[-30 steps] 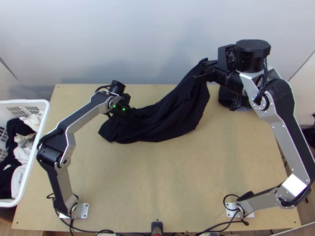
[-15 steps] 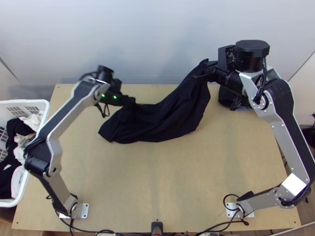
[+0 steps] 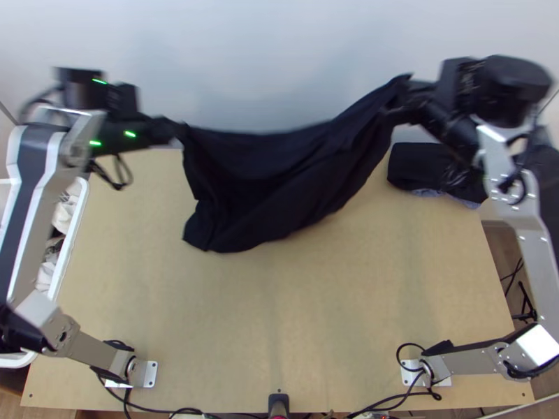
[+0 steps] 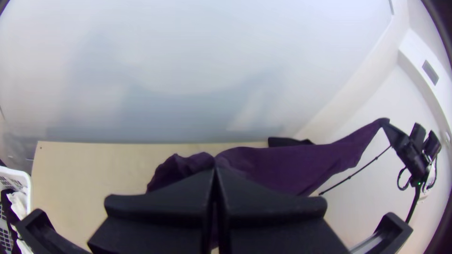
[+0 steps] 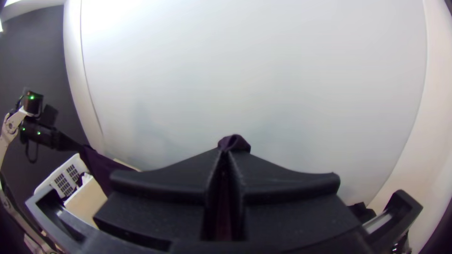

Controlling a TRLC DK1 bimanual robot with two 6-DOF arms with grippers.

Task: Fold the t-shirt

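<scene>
A black t-shirt (image 3: 279,181) hangs between the two grippers above the table's far part, sagging in the middle with its lower edge near the tabletop. My left gripper (image 3: 178,131) is shut on its upper left end; in the left wrist view the fingers of the left gripper (image 4: 215,174) meet, with the dark cloth (image 4: 282,164) beyond. At the upper right my right gripper (image 3: 398,101) holds the other upper end. In the right wrist view a tuft of cloth (image 5: 234,142) pokes out between the closed fingertips of the right gripper (image 5: 225,157).
A white basket (image 3: 66,244) of clothes stands at the table's left side, partly behind the left arm. A dark folded cloth (image 3: 419,167) lies at the table's far right, under the right arm. Bare wood (image 3: 279,314) spans the near half of the table.
My left gripper has moved up and to the left, lifting the shirt's left end. The right gripper has shifted slightly up and right. The shirt is now stretched wider between them.
</scene>
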